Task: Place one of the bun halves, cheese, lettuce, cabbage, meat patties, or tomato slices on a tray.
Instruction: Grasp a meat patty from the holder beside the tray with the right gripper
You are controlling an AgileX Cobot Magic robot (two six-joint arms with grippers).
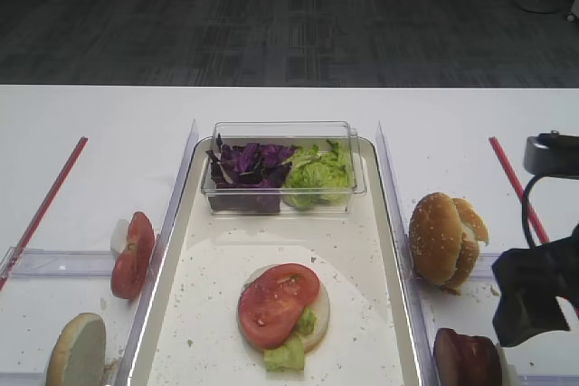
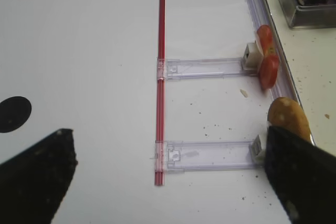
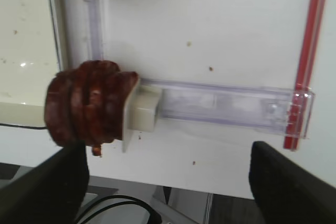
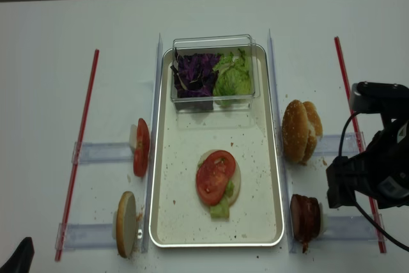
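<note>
The desk (image 4: 51, 23) carries the long tray (image 4: 265, 158) down its middle, and on the tray's near half a stack is underway: a bun half (image 4: 235, 180) lying flat, lettuce (image 4: 220, 208) poking out beneath, two tomato slices (image 4: 215, 176) on top. At the far end a clear box (image 4: 214, 43) holds cabbage (image 4: 194, 73) and more lettuce.

Judging by this, the step in hand is fetching a patty. The right gripper (image 3: 168, 174) hangs over the right side of the desk, jaws spread wide and empty, with the patties (image 3: 89, 108) showing up and to the left between them in the wrist view. The patties stand on edge in a tight dark red-brown row against a small white block on a clear rail, just outside the tray's right rim. The next move likely calls for shifting toward them, descending, and pinching one disc free.

The left gripper (image 2: 168, 177) is also spread, idle over the left side.
</note>
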